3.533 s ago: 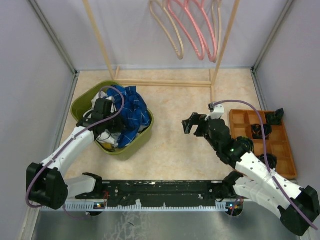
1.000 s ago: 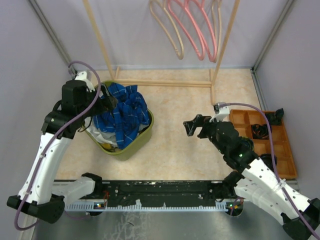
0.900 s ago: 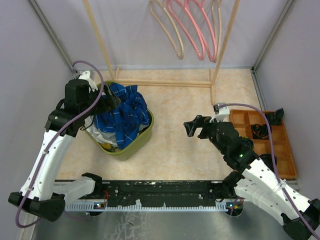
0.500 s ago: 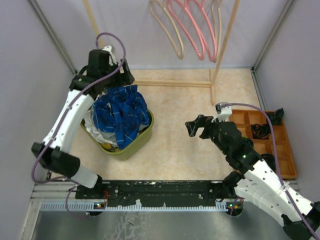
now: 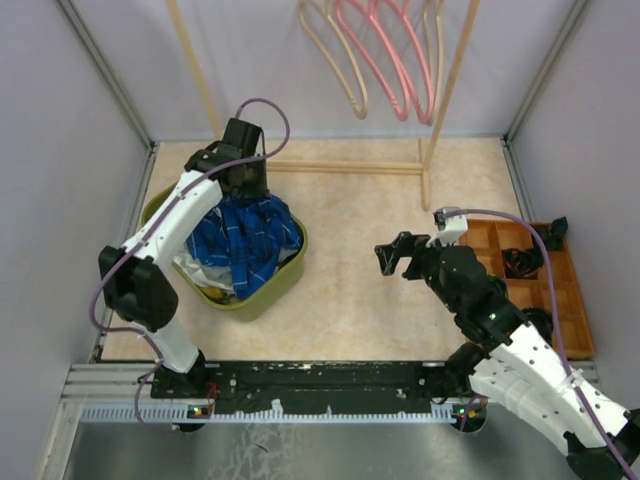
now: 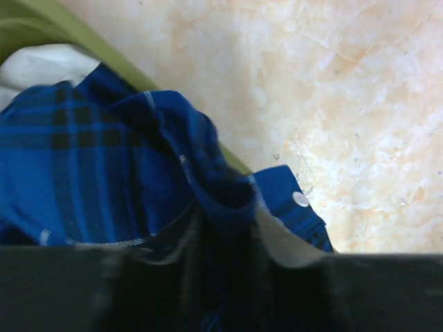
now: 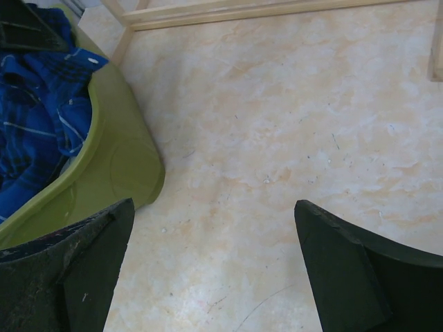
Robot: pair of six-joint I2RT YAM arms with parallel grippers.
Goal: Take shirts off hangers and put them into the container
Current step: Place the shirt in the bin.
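shirt (image 5: 240, 235): blue with thin white check lines, crumpled, heaped in the green basin (image 5: 288, 272) just under the left pincer (image 5: 246, 190), white cloth (image 5: 190, 268) beneath it | left pincer: pinching a fold of the shirt | right pincer (image 5: 396, 255): spread wide over the counter (image 5: 350, 210), basin well to its left

My beige marbled tabletop (image 5: 360, 230) carries an olive-green oval plastic basin (image 5: 283, 280) at centre left. An orange divided plastic tray (image 5: 562, 292) lies at right; a pale wooden rack base (image 5: 340, 166) stands at upper centre.
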